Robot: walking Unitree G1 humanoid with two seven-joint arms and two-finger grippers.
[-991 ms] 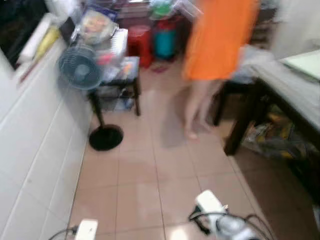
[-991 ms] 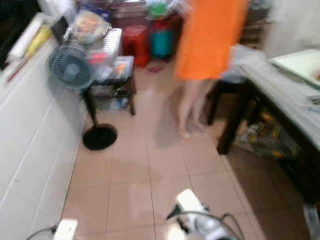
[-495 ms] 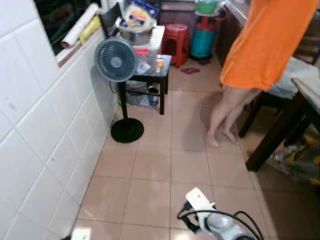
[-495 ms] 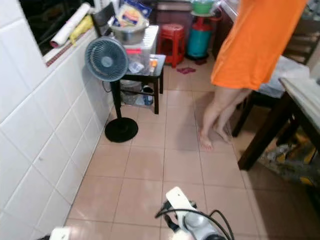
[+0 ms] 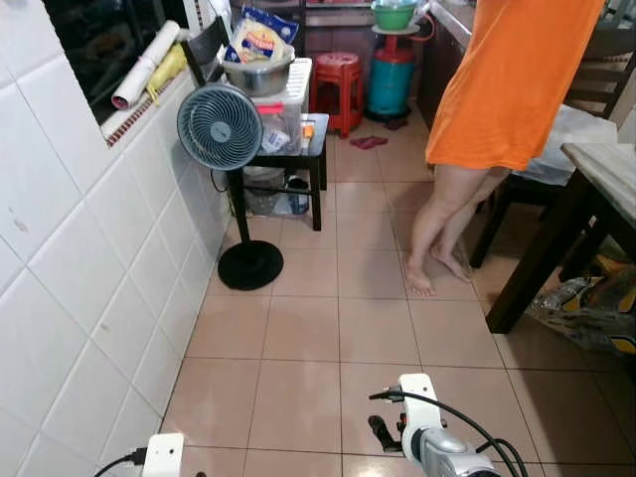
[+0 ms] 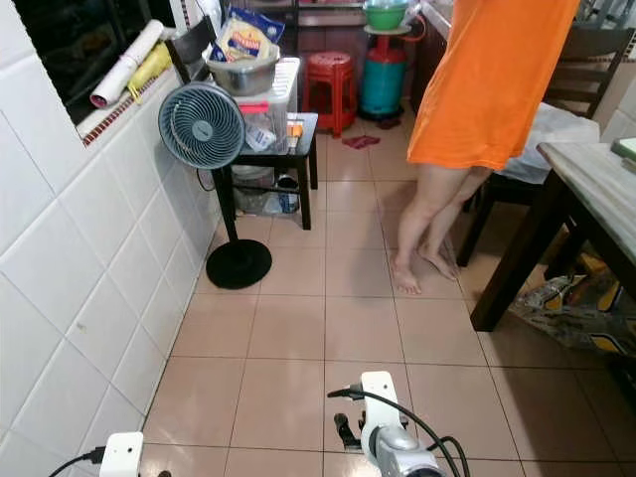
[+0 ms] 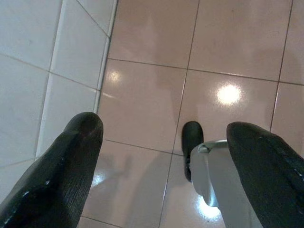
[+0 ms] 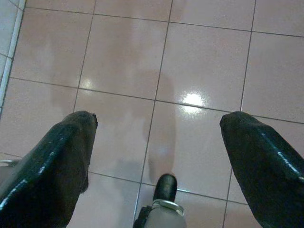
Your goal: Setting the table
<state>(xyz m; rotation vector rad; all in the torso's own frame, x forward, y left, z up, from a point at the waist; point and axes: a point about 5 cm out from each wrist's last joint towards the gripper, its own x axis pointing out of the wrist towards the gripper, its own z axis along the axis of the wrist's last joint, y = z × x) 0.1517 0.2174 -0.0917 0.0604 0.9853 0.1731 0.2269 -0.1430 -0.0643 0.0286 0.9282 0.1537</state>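
The dining table [image 6: 588,181], pale-topped on dark wooden legs, stands at the right edge of the eye views. No tableware can be seen on the part in view. Both arms hang low at the bottom of the eye views, the right wrist [image 5: 429,442] and the left wrist [image 5: 164,455] over the floor tiles. In the left wrist view my left gripper [image 7: 164,130] is open, with nothing between its fingers. My right gripper [image 8: 159,122] is likewise open and empty above the pink tiles.
A person in an orange dress [image 5: 507,79] stands barefoot beside the table. A standing fan [image 5: 221,127] and a cluttered black side table [image 5: 298,151] sit against the white tiled wall [image 5: 79,278]. Bags [image 5: 594,310] lie under the table. A red stool [image 5: 336,72] stands behind.
The camera has swung and steadied, so the picture is sharp now and the tiled wall fills more of the left. The person is still beside the table. Both arms stay low.
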